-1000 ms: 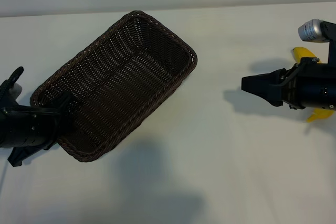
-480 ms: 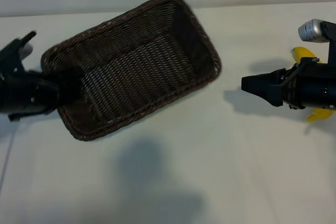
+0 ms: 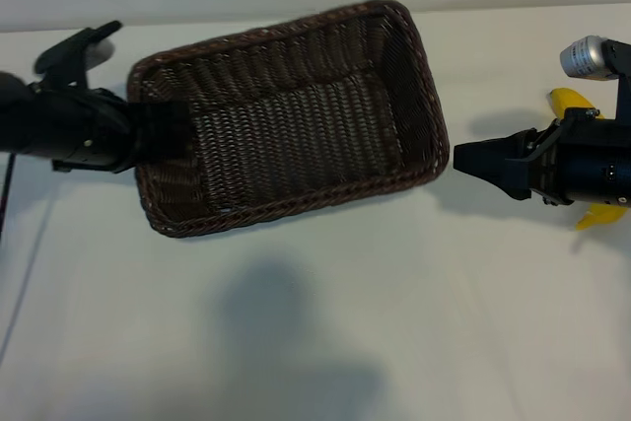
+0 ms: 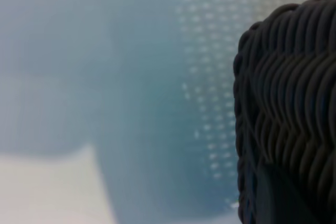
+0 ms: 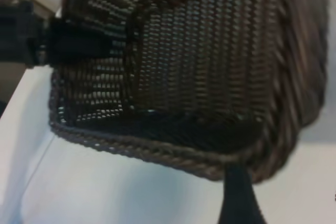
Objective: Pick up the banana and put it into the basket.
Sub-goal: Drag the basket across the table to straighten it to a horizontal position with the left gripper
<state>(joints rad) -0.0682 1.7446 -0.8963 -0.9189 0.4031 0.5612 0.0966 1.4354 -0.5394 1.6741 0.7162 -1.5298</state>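
A yellow banana [image 3: 577, 160] lies at the far right of the white bench [image 3: 325, 342], mostly hidden behind the right arm. The right end effector [image 3: 461, 158] hovers in front of it, its fingers parted and holding nothing, the tips just beside the short end of the dark brown woven basket [image 3: 296, 125]. The left end effector [image 3: 163, 130] is clamped on the basket's opposite short wall, holding it tilted above the bench.

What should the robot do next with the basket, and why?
Probably hand the basket to the right gripper. The left gripper grips its short wall, tilted off the table. The banana still lies behind the empty right gripper, which is free to take the basket.
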